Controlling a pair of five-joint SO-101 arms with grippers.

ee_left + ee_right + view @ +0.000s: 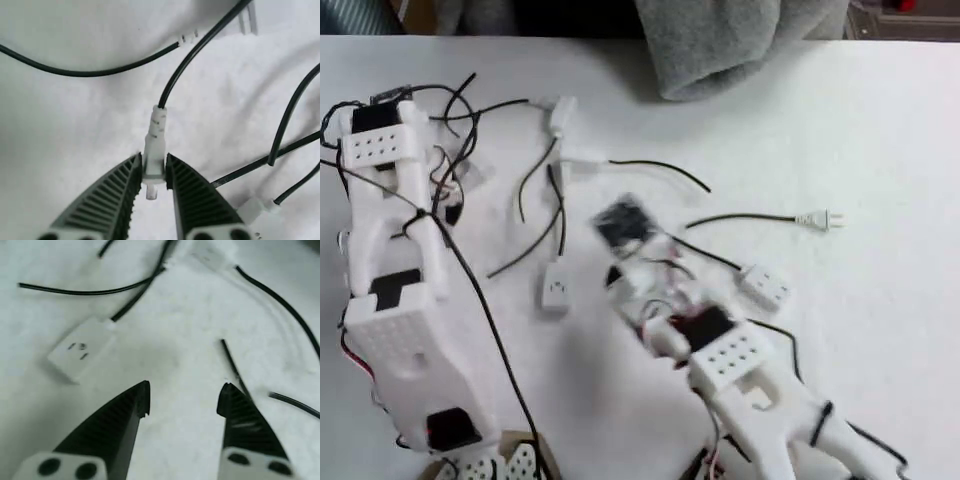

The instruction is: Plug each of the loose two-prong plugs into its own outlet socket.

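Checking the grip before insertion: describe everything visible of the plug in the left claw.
The plug is small, white, plastic-looking, with a ribbed neck where its black cord leaves. The left claw is shut on its body, a finger on each side. A pale stub, perhaps a prong, pokes out toward the camera. Whether it touches the table cannot be told.

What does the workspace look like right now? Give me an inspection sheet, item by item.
Surface: white table.
Job's things: held plug in the left gripper; loose plug lying unplugged; outlet socket near the right gripper; second socket beside that arm.
Clutter: nothing seen.
Grippers: left gripper shut on the plug; right gripper open over the table.
Cables: black cables sprawl, some crossing.
Surroundings: grey cloth at the table's far edge.
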